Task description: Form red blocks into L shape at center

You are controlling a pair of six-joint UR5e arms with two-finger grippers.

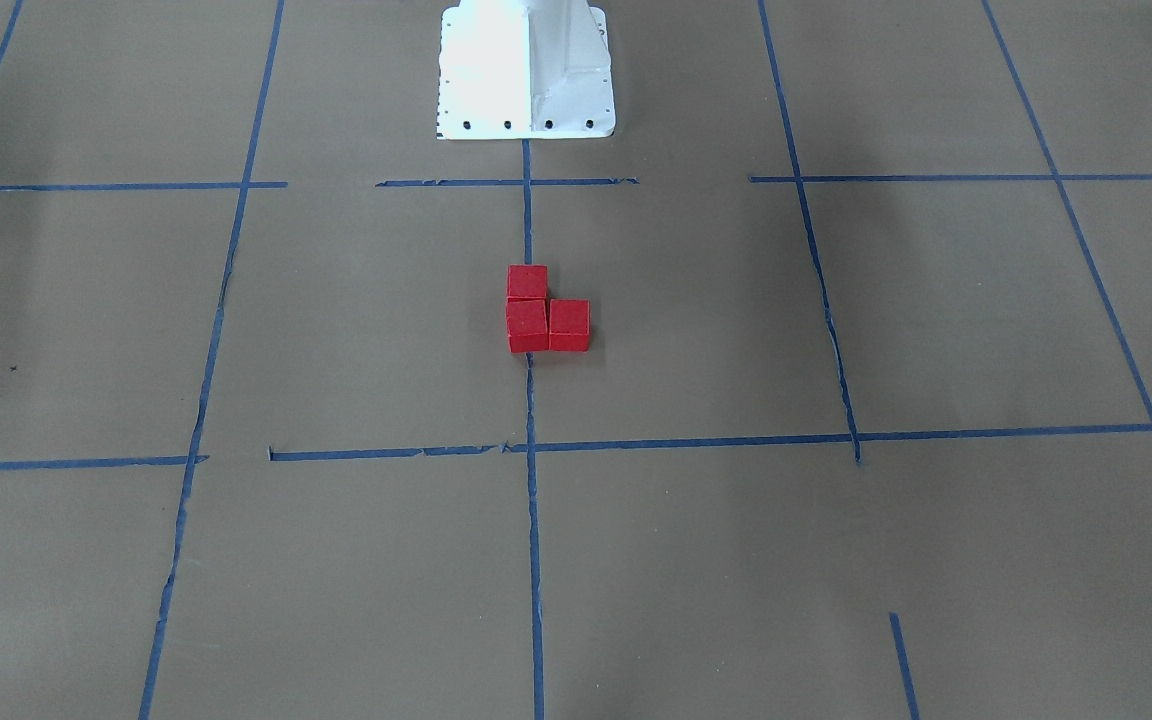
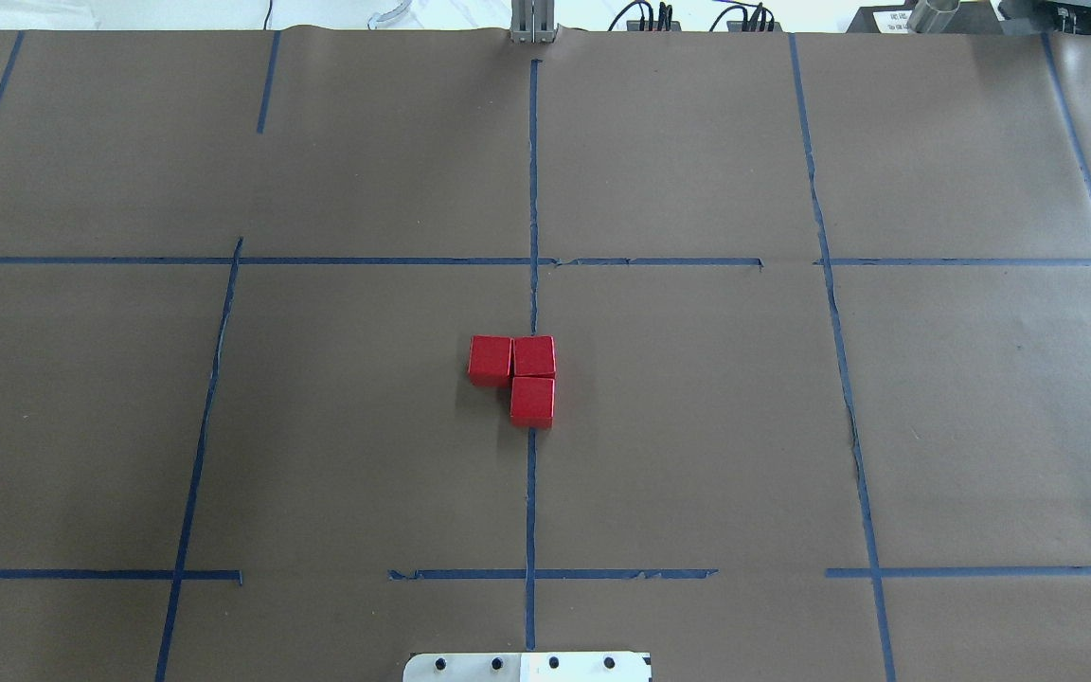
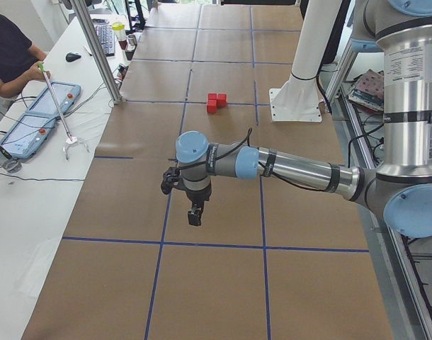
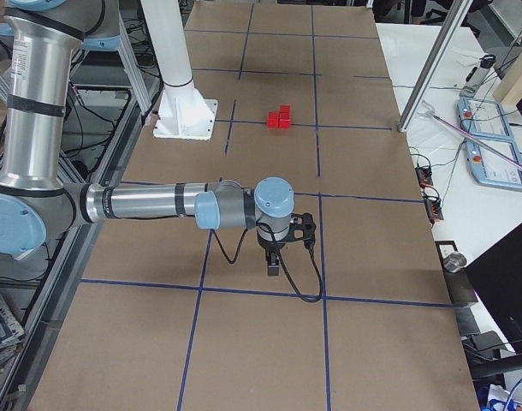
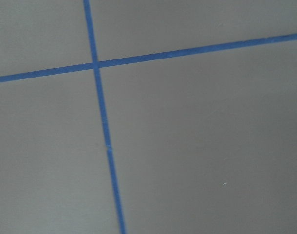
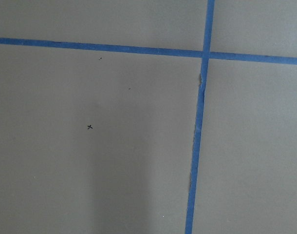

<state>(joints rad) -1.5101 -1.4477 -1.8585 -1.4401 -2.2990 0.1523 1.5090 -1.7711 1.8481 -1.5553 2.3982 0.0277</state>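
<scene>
Three red blocks point(image 2: 532, 400) sit touching in an L shape on the brown paper at the center point(image 2: 602, 417), on the vertical blue tape line point(image 2: 530, 493). Two lie along the line, and one stands beside the far one on my left. They also show in the front-facing view point(image 1: 527, 325), the left side view point(image 3: 216, 103) and the right side view point(image 4: 280, 117). My left gripper point(image 3: 195, 212) hangs above the paper well away from them. My right gripper point(image 4: 272, 264) hangs far off on the other side. I cannot tell whether either is open or shut. Both wrist views show only paper and tape.
The robot's white base point(image 1: 526, 70) stands on the near side of the blocks. Blue tape lines point(image 2: 366, 260) form a grid on the paper. An operator point(image 3: 10, 57) sits at a side table with tablets point(image 3: 42, 117). A metal post point(image 4: 428, 68) stands at the table's edge.
</scene>
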